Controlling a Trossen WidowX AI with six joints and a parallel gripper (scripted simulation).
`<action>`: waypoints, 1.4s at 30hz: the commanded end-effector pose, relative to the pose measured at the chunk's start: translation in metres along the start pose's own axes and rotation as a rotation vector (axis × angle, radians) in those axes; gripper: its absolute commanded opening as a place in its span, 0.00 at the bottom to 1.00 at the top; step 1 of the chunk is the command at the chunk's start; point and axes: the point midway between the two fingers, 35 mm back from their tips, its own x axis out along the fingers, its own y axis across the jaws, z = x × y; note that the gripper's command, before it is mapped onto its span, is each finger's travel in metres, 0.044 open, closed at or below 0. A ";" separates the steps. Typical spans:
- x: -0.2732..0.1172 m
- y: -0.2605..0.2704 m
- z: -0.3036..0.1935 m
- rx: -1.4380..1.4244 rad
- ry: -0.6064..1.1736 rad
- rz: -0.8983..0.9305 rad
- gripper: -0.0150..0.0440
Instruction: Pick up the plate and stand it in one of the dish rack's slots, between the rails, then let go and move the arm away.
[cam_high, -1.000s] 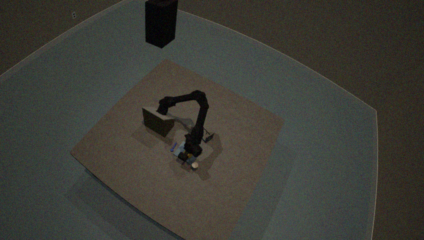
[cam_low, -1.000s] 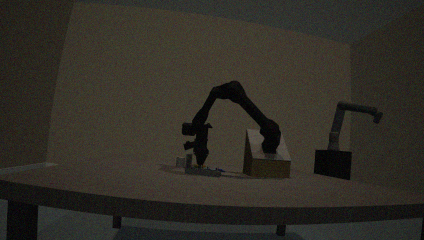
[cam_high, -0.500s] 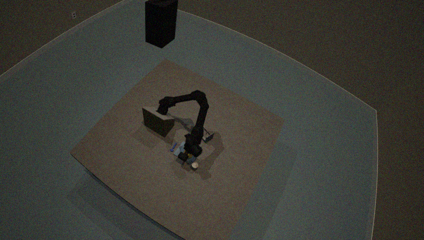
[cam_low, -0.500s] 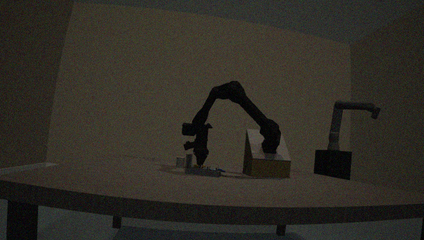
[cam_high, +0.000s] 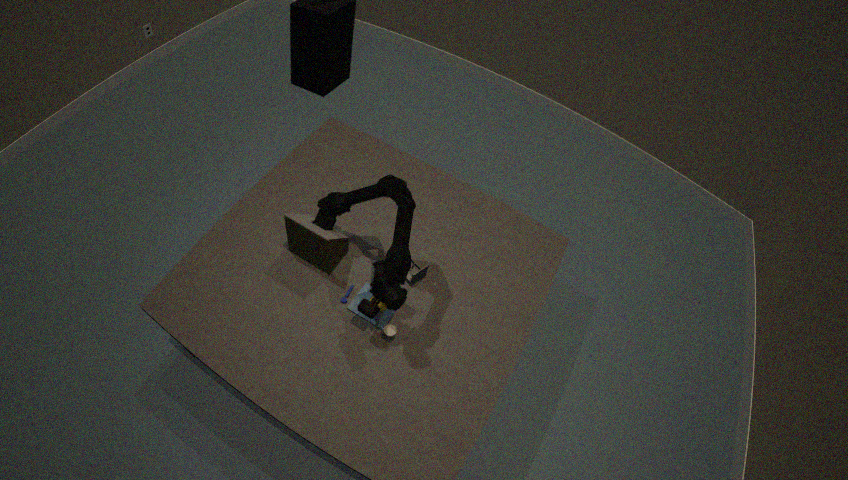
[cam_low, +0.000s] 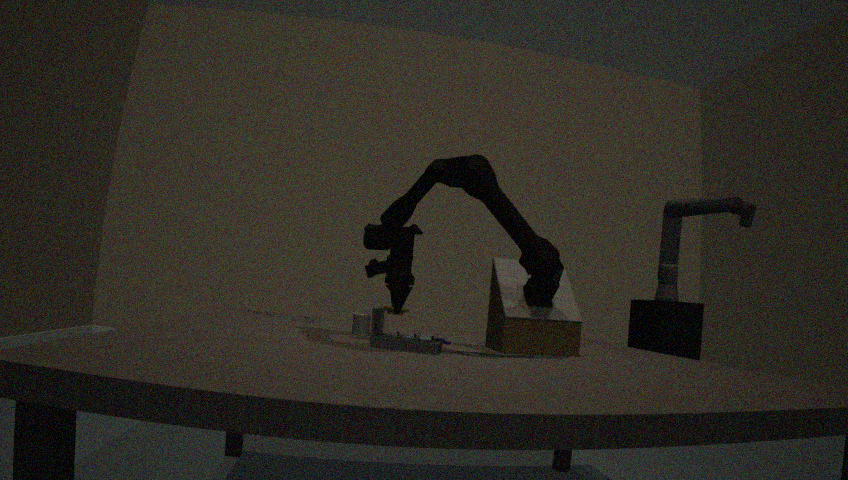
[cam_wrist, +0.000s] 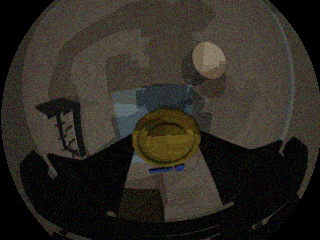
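The yellow round plate lies flat between my fingers, gripped at opposite sides of its rim. My gripper is shut on it and points down, holding it above the pale blue square. In the wrist view the whole rim shows, with a fingertip at each side. The dark dish rack stands to the left in the wrist view, with a taller end wall and small rails. No plate shows in its slots.
A pale cup stands close beyond the blue square. A blue spoon-like item lies on its base side. The arm's wedge-shaped base stands farther back. Another arm is at the far right.
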 end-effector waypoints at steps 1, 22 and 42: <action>-0.020 -0.001 0.003 -0.006 -0.001 -0.008 0.25; -0.117 -0.003 0.005 -0.010 0.004 0.000 0.25; -0.131 0.087 -0.006 0.598 -0.006 -0.008 0.25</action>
